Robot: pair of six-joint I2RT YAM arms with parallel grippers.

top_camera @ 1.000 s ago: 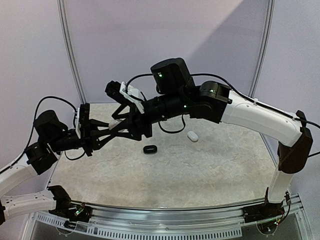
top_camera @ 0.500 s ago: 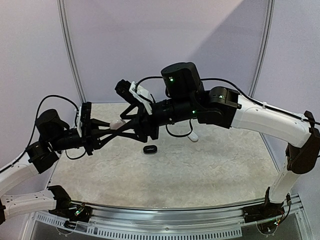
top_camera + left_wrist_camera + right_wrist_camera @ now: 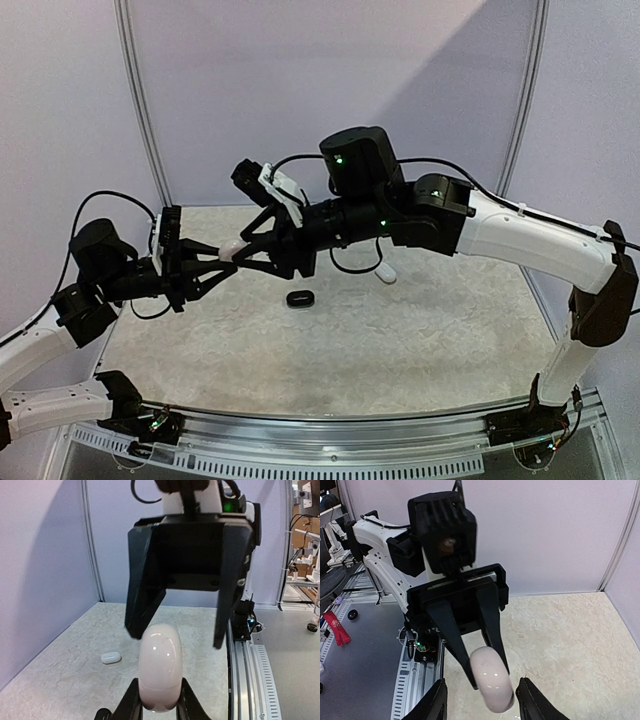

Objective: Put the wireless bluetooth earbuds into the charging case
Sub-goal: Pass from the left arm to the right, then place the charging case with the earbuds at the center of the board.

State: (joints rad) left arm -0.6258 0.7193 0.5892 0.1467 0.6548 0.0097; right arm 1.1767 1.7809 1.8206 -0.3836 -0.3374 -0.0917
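1. Your left gripper (image 3: 159,692) is clamped on the near end of the case (image 3: 160,652). It holds the case in the air, well above the left rear part of the table (image 3: 430,340).
2. The case's long axis runs straight out from the left fingers toward the right gripper (image 3: 177,636), which faces it head-on.
3. Your right fingers stand wider apart than the case, one on each side of its free end. There is a gap on both sides, so they hold nothing. From the wrist views the tips seem to just overlap that end.
4. The next move likely turns on that centring. If the right fingers close from here, they would meet the case across the same width the left fingers pinch, so keep the two gaps even.
5. The case is a smooth, glossy pebble, pale pinkish white, and it looks closed. No seam or hinge shows, so you cannot tell which way the lid opens.
6. No earbud shows in any view. A black pebble (image 3: 299,298) and a white pebble (image 3: 386,272) lie on the table, well apart from both grippers. They are probably other cases.
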